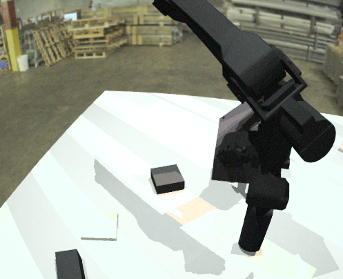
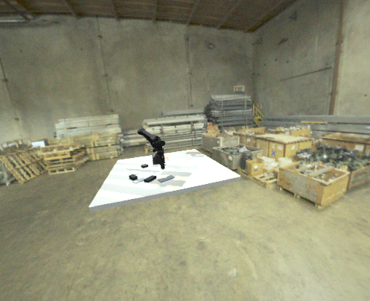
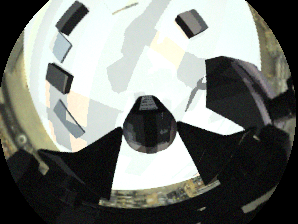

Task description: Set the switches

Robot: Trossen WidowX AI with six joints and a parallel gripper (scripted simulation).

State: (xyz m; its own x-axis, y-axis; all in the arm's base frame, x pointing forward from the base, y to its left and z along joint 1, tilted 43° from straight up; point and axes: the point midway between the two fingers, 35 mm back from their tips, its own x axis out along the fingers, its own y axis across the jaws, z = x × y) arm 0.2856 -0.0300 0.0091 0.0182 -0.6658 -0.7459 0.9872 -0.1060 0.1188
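Fingers [image 1: 258,209] [image 2: 162,162] stand fairly wide, clamped across the controller unit [image 1: 255,231] [image 2: 163,166] [image 3: 150,131]. We've got it raised over the bench [image 1: 134,121] [image 2: 115,194] [image 3: 115,35], probably to expose the underside label; the wrist view's strip is too foreshortened for us to read.

Top view: close, looking obliquely down across surface [image 1: 130,138] [image 2: 133,194] [image 3: 165,175]. Exterior: far off, level-ish, whole surface, walls. Wrist: nearest, looking past gripper [image 3: 150,129]. All share surface.
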